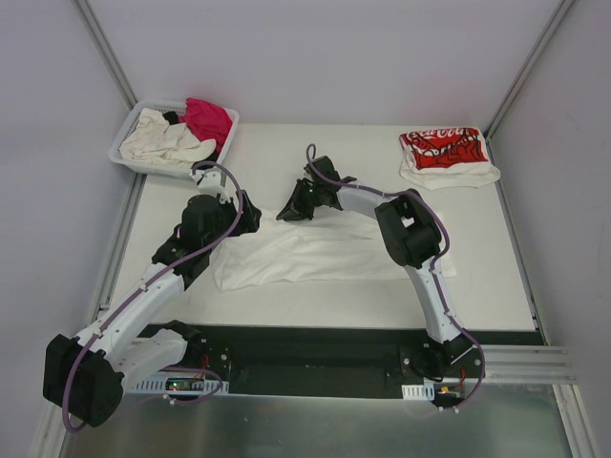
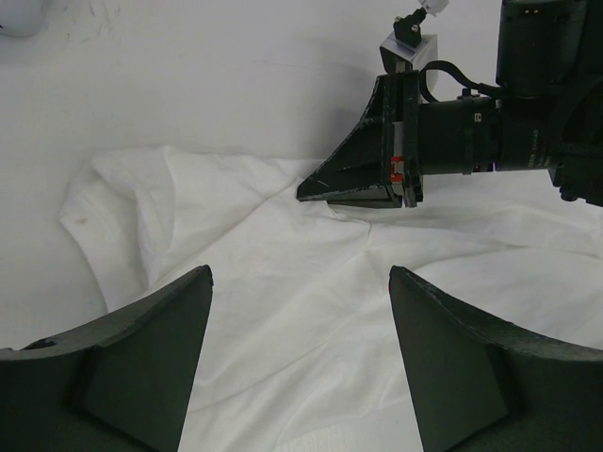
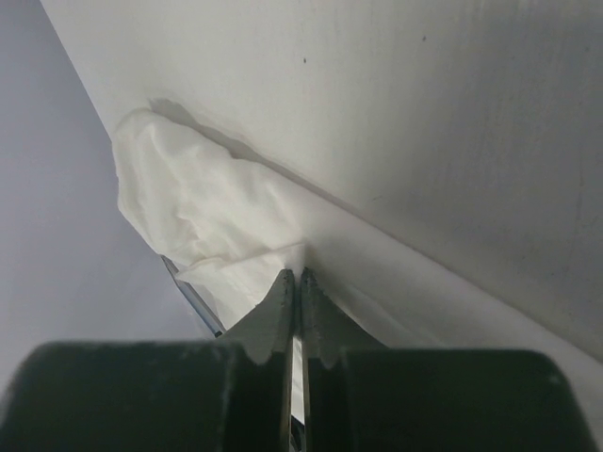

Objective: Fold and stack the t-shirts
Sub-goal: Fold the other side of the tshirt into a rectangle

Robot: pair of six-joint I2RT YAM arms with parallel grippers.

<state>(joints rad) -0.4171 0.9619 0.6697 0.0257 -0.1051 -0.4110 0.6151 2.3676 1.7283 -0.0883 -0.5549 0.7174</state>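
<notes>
Plain white t-shirt (image 1: 305, 253) lies spread flat at table centre, long axis 9 to 3 o'clock. Left gripper (image 2: 301, 325) hovers over its 9 o'clock end, jaws wide, nothing held. Right gripper (image 3: 294, 282) sits at the shirt's 12 o'clock edge, jaws pressed together on a thin pinch of cloth.

Far side: printed t-shirt (image 1: 447, 153) lies folded at 1 o'clock. Basket (image 1: 119, 153) at 11 o'clock holds the remaining t-shirts (image 1: 177, 138).

Judgement: white shirt's fold is in hand, with one grip taken. The next move probably needs the left gripper to pinch that same edge, then both draw it evenly toward 6 o'clock.
</notes>
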